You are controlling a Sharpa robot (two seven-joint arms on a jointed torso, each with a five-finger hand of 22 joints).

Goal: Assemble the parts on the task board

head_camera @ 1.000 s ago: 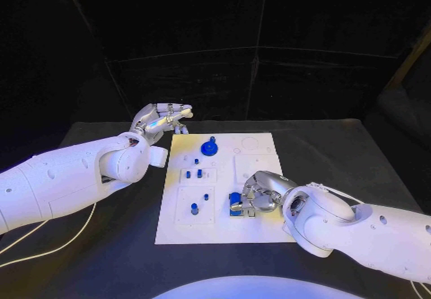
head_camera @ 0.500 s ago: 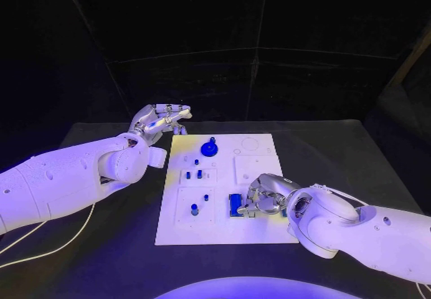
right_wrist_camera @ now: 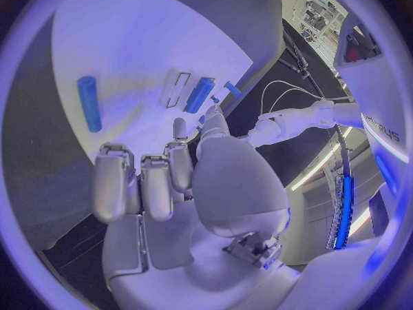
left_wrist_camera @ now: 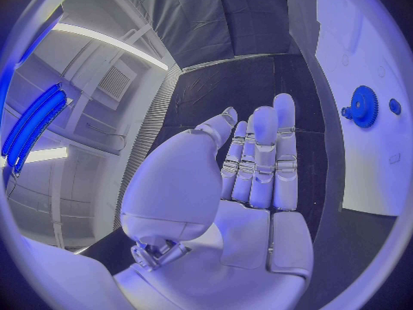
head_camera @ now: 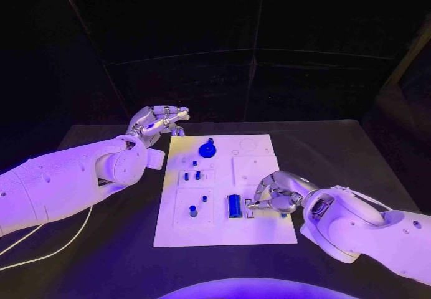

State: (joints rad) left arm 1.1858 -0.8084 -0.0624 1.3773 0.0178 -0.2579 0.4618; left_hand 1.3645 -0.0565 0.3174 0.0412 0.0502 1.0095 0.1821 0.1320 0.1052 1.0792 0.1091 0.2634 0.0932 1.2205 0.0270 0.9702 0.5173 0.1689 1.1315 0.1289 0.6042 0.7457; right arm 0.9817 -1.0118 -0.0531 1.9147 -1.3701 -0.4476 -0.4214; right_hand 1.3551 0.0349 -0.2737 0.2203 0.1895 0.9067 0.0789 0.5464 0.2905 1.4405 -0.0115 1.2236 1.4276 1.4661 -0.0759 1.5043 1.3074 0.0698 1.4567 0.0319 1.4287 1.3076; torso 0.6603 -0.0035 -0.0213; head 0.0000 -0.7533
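Head view: task board [head_camera: 260,230] mid-bench, blue bar [head_camera: 233,205] lying free on it just beside right hand [head_camera: 278,194], fingers curled, empty. Left wrist view: left hand [left_wrist_camera: 250,186] empty, fingers extended, beside board; gear [left_wrist_camera: 365,106] on it.

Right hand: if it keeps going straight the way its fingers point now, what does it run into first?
Probably the long blue bar lying on the task board. In the head view the right hand sits just beside it, fingers toward it, nothing between. Depth is unclear, so it might pass above.
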